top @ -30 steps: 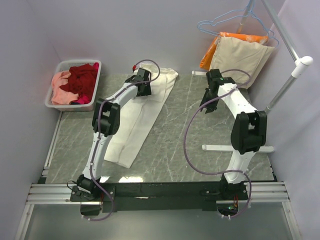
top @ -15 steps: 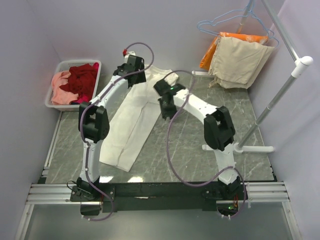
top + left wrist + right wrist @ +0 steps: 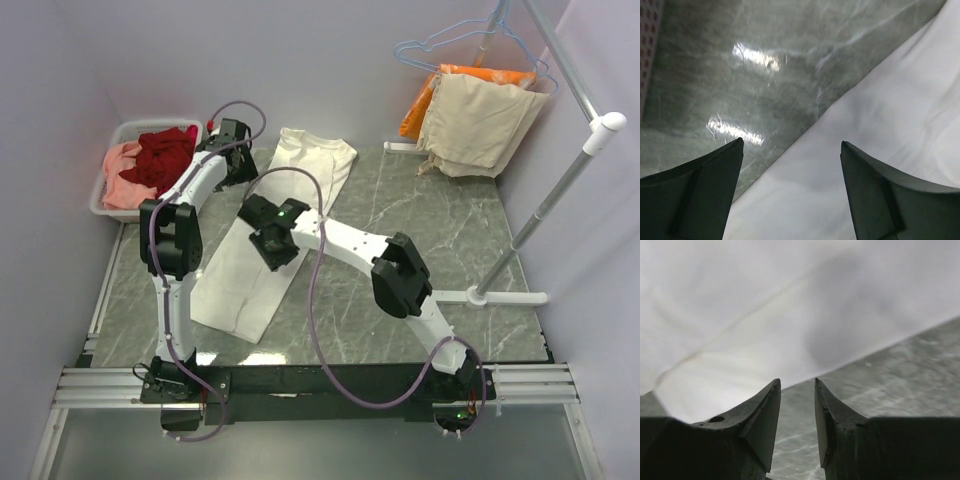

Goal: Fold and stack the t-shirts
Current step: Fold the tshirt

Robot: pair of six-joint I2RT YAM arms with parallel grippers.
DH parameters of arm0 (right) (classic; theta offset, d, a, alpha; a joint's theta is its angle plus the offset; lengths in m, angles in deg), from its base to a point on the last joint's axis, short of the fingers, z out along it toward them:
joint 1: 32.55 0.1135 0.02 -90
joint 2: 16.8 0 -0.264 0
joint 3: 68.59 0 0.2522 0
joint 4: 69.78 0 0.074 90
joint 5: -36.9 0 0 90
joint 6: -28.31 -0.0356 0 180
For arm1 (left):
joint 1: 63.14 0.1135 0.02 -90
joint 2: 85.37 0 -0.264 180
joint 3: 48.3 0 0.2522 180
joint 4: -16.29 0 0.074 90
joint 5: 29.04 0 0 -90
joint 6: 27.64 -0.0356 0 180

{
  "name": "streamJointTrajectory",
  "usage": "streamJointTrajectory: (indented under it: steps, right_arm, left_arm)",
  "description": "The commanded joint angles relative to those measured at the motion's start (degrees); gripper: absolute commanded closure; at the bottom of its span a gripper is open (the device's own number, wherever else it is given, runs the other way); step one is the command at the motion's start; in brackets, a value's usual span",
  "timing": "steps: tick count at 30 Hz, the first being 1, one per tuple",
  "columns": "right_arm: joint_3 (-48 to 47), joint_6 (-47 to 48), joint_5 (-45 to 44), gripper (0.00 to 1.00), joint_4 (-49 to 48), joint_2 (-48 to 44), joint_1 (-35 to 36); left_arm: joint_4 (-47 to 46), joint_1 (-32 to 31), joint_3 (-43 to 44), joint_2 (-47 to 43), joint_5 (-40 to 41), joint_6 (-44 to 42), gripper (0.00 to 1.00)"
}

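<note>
A white t-shirt point(image 3: 262, 240) lies on the table as a long strip folded lengthwise, running from the far middle towards the near left; no print shows. Dark red t-shirts point(image 3: 165, 155) and a salmon pink one point(image 3: 120, 180) are heaped in the basket point(image 3: 108, 207). My left gripper point(image 3: 235, 165) hovers over the strip's far left edge, its jaws wide open and empty, with the white t-shirt point(image 3: 880, 125) and bare table below. My right gripper point(image 3: 272, 245) is low at the strip's right edge, about halfway along. Its jaws point(image 3: 796, 381) stand narrowly apart over the table, beside the white t-shirt point(image 3: 765, 305).
A beige cloth point(image 3: 480, 125) and an orange cloth point(image 3: 425, 100) hang at the far right under blue wire hangers point(image 3: 450, 40). The rack's pole point(image 3: 560, 190) slants over the right side, its white foot point(image 3: 500, 297) on the table. Walls close in on both sides.
My right arm has swung left from near the rack to the white t-shirt's right edge, its jaws parting slightly. My left arm has shifted left from the shirt's top towards its left edge.
</note>
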Motion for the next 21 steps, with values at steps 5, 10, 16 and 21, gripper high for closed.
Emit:
streamJointTrajectory:
  steps: [5, 10, 16, 21]
  right_arm:
    - [-5.25, 3.38, 5.62, 0.58, 2.53, 5.99, 1.77]
    - [0.01, 3.73, 7.83, 0.58, 1.04, 5.29, 3.00]
    - [12.31, 3.12, 8.27, 0.59, 0.51, 1.34, 4.23]
    - [28.57, 2.15, 6.69, 0.59, -2.13, -6.65, 3.71]
  left_arm:
    - [1.65, 1.95, 1.79, -3.77, -5.67, 0.31, 0.16]
    - [1.92, 1.86, 2.50, -3.76, -5.76, 0.31, 0.16]
    - [1.75, 1.86, 2.06, -4.81, -4.97, -0.04, 0.16]
    - [1.31, 1.86, 0.83, -5.60, -4.71, -0.31, 0.16]
